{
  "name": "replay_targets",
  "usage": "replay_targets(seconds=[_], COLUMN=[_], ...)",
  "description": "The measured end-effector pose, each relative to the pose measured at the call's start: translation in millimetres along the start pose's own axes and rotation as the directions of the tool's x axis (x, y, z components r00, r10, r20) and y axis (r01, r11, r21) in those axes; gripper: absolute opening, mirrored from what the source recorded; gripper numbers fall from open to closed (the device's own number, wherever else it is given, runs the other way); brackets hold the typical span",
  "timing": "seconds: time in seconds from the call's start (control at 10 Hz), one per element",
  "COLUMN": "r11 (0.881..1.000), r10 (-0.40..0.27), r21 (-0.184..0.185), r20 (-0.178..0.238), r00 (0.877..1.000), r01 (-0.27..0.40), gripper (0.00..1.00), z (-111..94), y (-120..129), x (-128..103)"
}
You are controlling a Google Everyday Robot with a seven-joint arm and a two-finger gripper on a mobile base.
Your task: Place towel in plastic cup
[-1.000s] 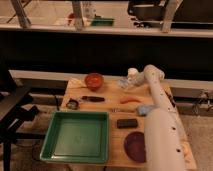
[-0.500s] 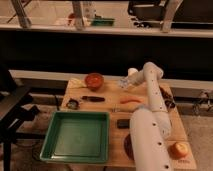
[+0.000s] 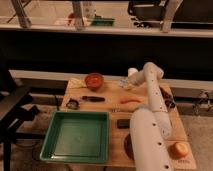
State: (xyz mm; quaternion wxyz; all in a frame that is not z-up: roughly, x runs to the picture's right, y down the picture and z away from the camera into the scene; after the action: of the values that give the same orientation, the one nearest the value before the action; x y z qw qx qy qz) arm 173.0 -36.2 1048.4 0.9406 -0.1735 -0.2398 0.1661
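Note:
My gripper (image 3: 127, 85) is at the back of the wooden table (image 3: 115, 110), at the end of the white arm that reaches up from the lower right. It is closing on a pale blue towel (image 3: 123, 84) just in front and left of the clear plastic cup (image 3: 132, 73). The cup stands upright at the table's back edge, partly hidden by the arm. The towel is beside the cup, not inside it.
A red bowl (image 3: 94, 80) stands left of the gripper. A green tray (image 3: 50, 136) fills the front left. A black-handled tool (image 3: 93, 98), an orange carrot-like piece (image 3: 131, 100), a small black block (image 3: 123, 123) and an orange fruit (image 3: 179, 149) lie on the table.
The gripper has stayed at the table's back by the cup, closing partway on the towel.

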Motion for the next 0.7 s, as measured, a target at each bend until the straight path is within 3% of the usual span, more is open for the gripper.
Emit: replay_targets(seconds=[0.4, 0.7], r11=[1.0, 1.0], r10=[0.0, 0.0], r21=[0.0, 0.0], r20=[0.0, 0.0], r00=[1.0, 1.0], r01=[0.0, 0.0], gripper=[0.18, 0.13], z=[0.3, 0.4], y=[0.2, 0.2], x=[0.1, 0.0])
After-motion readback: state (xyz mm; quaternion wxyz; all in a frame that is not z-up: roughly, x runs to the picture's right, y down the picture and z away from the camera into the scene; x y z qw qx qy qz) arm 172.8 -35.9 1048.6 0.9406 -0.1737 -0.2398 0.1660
